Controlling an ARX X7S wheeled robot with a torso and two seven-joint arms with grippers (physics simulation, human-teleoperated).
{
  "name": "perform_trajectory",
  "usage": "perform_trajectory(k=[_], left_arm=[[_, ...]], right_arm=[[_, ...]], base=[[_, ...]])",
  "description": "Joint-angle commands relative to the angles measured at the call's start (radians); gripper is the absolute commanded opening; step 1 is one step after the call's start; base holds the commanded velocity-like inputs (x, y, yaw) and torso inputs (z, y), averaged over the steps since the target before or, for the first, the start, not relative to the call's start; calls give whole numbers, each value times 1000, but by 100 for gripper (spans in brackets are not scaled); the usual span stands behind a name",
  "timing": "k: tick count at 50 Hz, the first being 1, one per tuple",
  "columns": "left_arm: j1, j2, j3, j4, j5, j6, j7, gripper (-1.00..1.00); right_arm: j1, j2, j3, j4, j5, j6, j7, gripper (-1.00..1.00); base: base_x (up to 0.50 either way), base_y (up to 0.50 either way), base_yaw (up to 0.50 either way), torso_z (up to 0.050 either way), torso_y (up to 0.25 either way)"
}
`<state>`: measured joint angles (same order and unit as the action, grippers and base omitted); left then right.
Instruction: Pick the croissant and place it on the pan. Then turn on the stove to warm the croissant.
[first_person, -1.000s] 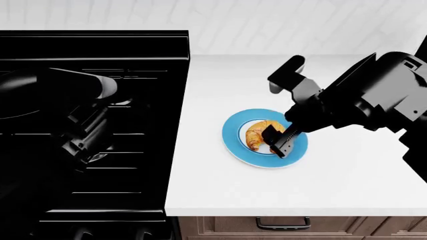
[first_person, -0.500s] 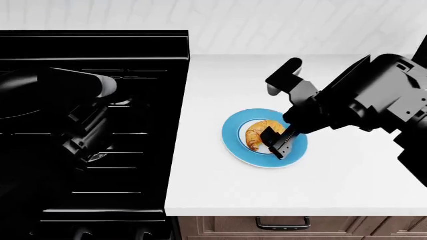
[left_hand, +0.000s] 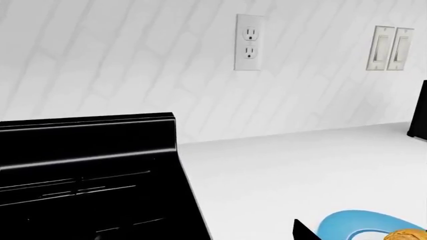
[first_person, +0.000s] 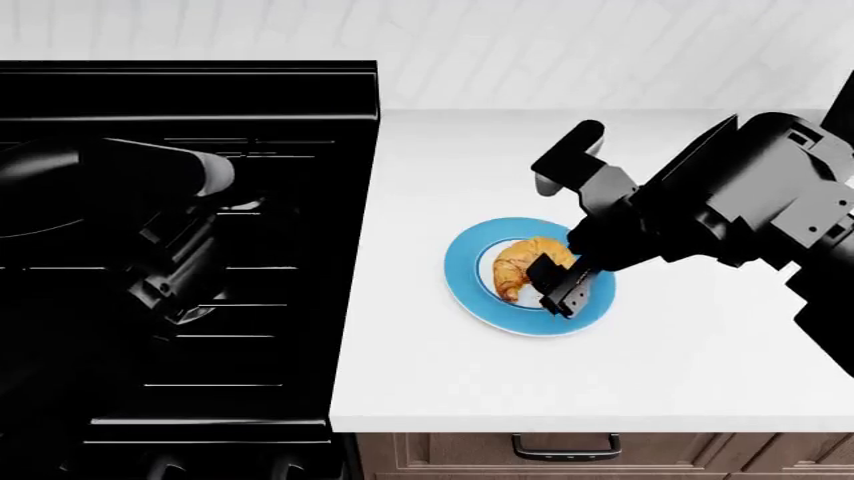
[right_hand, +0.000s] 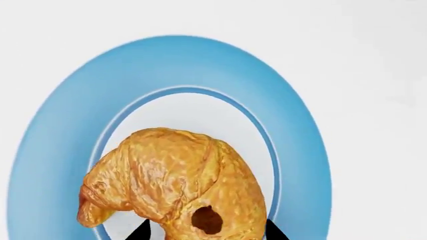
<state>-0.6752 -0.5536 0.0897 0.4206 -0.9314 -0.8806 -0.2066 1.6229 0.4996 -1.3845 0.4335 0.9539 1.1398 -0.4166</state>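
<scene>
right gripper (first_person: 551, 283) descending over croissant (first_person: 523, 266) on plate (first_person: 467, 289), jaws apart, straddling pastry for grasp; left gripper (first_person: 167, 287) waiting over stove (first_person: 187, 100), jaw state unclear.

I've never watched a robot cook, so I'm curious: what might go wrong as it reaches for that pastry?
The right gripper is open, and its fingertips straddle only one end of the croissant, so an off-centre pinch might let it twist free or slip. It could also nudge the plate across the counter. The left gripper hangs over the stove, possibly crowding the delivery.
</scene>
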Motion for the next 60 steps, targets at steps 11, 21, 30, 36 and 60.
perform_trajectory(k=[11, 21, 30, 36, 60], left_arm=[[4, -10, -17, 30, -30, -10, -22, 100], [-10, -30, -62, 123, -124, -74, -98, 100], [-36, -48, -96, 194, -213, -127, -167, 100], [-40, -60, -113, 225, -252, -147, -203, 100], [-3, -64, -68, 167, -128, -72, -136, 100]], right_arm=[[17, 16, 30, -35, 25, 18, 47, -100], [43, 79, 118, -146, 89, 50, 156, -100], [43, 148, 211, -253, 157, 55, 268, -100], [24, 188, 280, -310, 209, 37, 346, -100], [-176, 319, 535, -574, 417, -180, 740, -100]], base=[[0, 0, 0, 0, 0], [0, 0, 0, 0, 0], [0, 0, 0, 0, 0], [0, 0, 0, 0, 0], [0, 0, 0, 0, 0]])
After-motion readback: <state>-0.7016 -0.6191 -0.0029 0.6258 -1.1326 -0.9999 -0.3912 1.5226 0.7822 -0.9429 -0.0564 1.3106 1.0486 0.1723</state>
